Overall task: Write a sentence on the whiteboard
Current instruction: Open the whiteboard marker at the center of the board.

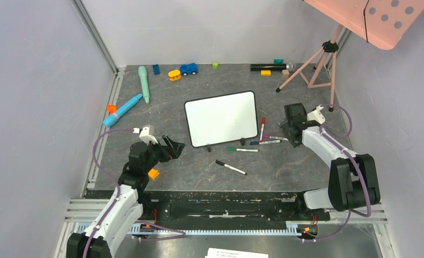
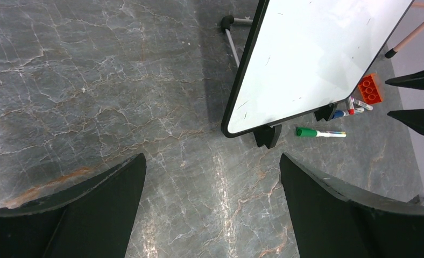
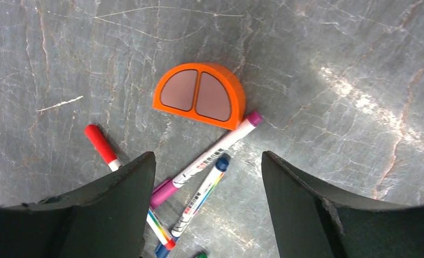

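Note:
The whiteboard (image 1: 220, 118) lies in the middle of the table, and its white face is blank. No sentence shows on it. It also shows in the left wrist view (image 2: 317, 59), propped on its black feet. My left gripper (image 1: 175, 146) is open and empty, left of the board's near corner, over bare table (image 2: 212, 161). My right gripper (image 1: 286, 129) is open and empty, right of the board, hovering over loose markers (image 3: 207, 156). Below it lie a pink marker (image 3: 210, 156), a blue marker (image 3: 199, 199) and a red marker (image 3: 102, 145).
A green marker (image 1: 242, 149) and a black marker (image 1: 231, 167) lie in front of the board. An orange half-round block (image 3: 199, 95) sits by the pink marker. A pink tripod (image 1: 317, 59) stands at the back right. Toys line the back: a teal microphone (image 1: 143, 83) and a blue car (image 1: 188, 69).

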{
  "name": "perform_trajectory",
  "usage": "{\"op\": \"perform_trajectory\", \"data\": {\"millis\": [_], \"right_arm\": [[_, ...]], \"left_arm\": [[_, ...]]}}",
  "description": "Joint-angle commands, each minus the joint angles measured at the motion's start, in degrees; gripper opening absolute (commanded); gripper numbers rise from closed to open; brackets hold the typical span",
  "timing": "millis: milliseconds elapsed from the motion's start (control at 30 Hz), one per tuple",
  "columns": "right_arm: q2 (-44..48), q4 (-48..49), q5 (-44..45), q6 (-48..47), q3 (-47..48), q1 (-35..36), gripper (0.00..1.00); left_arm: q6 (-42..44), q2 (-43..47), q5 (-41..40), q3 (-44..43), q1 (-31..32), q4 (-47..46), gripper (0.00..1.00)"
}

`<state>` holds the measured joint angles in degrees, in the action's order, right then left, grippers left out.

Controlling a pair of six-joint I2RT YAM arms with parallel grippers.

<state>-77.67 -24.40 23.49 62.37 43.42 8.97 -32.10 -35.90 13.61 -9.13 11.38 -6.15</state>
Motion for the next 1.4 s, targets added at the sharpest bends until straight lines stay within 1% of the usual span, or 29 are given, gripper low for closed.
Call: {"op": "perform_trajectory", "data": {"millis": [0,167,367,567,667,700,733,800,833,900,933,967,1167,1267,1333,1367], "right_arm": [[-3.36,-4.27,3.02,4.05,5.34,1.47,0.74],[-7.65,-7.28,3.93,6.15,8.22,1.65,0.74],[-11.68,-8.89,5.17,8.3,9.93,1.74,0.7],[-14.97,-10.05,6.69,9.97,10.9,1.75,0.6],[-16.44,-9.61,6.95,10.45,10.9,1.82,0.49],[-16.95,-8.66,6.8,10.24,10.69,2.05,0.48],[-17.69,-8.18,6.43,10.23,10.55,2.1,0.44],[-18.54,-7.51,6.39,10.27,9.95,2.1,0.32],[-18.42,-7.42,7.0,10.66,9.66,2.1,0.24],[-17.21,-6.63,8.69,11.14,8.46,2.06,0.16],[-16.26,-6.06,9.79,11.07,7.67,2.02,0.06],[-15.08,-5.11,10.62,10.46,7.09,1.82,0.0],[-8.85,-2.54,15.42,4.93,7.21,0.81,0.0],[-4.88,4.89,13.6,-5.82,6.13,0.35,0.0],[-1.46,12.89,9.62,-15.24,3.65,0.34,0.0],[0.45,16.94,5.94,-20.37,2.14,0.34,0.0]], "left_arm": [[-0.78,-0.46,-0.42,-1.51,0.14,-2.37,1.0],[-0.77,-0.14,-0.51,-1.42,0.14,-2.2,1.0],[-0.7,0.13,-0.55,-1.42,0.14,-2.04,1.0],[-0.76,0.3,-0.73,-1.4,0.14,-2.0,1.0],[-0.69,0.28,-0.65,-1.42,0.14,-2.0,1.0],[-0.76,0.31,-0.68,-1.42,0.14,-1.94,1.0],[-0.72,0.24,-0.64,-1.42,0.14,-1.93,1.0],[-0.69,0.28,-0.69,-1.35,0.18,-1.93,1.0],[-0.76,0.3,-0.66,-1.37,0.14,-1.93,1.0],[-0.76,0.3,-0.66,-1.42,0.14,-1.89,1.0],[-0.76,0.39,-0.69,-1.42,0.14,-1.85,1.0],[-0.77,0.41,-0.69,-1.42,0.14,-1.76,1.0],[-0.59,0.46,0.09,-1.51,0.14,-1.75,1.0],[-0.17,0.56,1.73,-1.81,0.14,-1.71,1.0],[0.12,0.83,3.71,-2.15,0.14,-1.68,1.0],[-0.01,1.12,4.8,-2.32,0.14,-1.67,1.0]]}}
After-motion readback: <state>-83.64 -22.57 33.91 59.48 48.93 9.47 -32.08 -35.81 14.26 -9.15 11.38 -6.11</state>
